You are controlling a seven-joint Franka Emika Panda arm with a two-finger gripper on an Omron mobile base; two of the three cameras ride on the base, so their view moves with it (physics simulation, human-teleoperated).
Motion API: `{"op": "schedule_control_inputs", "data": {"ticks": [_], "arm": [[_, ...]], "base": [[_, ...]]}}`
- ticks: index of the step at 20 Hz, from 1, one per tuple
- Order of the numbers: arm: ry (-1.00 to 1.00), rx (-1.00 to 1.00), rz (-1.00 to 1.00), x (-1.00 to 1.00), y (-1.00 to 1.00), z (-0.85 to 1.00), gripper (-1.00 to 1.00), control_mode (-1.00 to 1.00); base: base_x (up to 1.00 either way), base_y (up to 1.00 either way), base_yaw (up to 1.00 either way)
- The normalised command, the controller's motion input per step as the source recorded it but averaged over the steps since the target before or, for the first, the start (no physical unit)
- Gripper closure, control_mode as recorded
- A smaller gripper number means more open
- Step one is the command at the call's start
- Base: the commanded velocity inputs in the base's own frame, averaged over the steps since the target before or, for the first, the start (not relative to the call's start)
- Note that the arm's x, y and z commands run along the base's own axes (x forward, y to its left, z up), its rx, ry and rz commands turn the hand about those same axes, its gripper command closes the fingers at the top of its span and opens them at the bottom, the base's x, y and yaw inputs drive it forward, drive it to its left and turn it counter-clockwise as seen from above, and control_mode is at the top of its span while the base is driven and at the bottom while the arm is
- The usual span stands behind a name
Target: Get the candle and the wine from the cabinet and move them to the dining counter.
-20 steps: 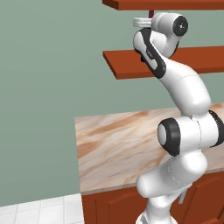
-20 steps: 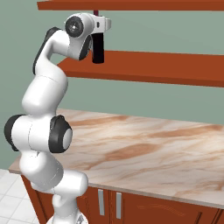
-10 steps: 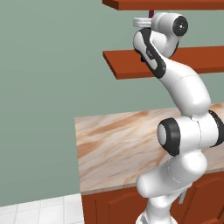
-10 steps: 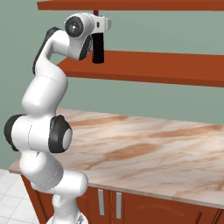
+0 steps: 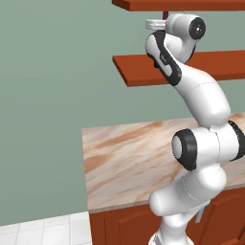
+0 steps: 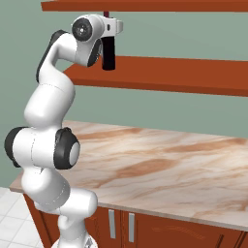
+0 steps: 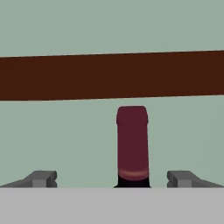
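Near the left end of the cabinet's [image 6: 160,75] lower shelf, we find the wine [image 6: 109,53] standing upright. Our gripper [image 7: 112,178] is spread wide, its fingertips [image 7: 41,178] flanking the maroon neck without touching, apparently lined up to grasp it.

The wine [image 6: 109,53] stands on the lower plank of the cabinet [image 6: 193,77], under the upper plank and in front of the wall. In the hand view its neck [image 7: 132,144] rises between the two spread jaws, apparently touching neither. Below the shelves lies the tabletop [image 6: 169,169].
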Motion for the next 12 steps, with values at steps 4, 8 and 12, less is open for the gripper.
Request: {"op": "schedule_control_inputs", "data": {"ticks": [4, 8, 12], "arm": [[0.0, 0.0, 0.02, 0.0, -0.01, -0.06, -1.0, -1.0], [0.0, 0.0, 0.01, 0.0, 0.0, -0.03, -1.0, -1.0], [0.0, 0.0, 0.0, 0.0, 0.0, -0.01, -1.0, -1.0]], "base": [[0.0, 0.0, 0.0], [0.0, 0.0, 0.0], [0.0, 0.0, 0.0]]}}
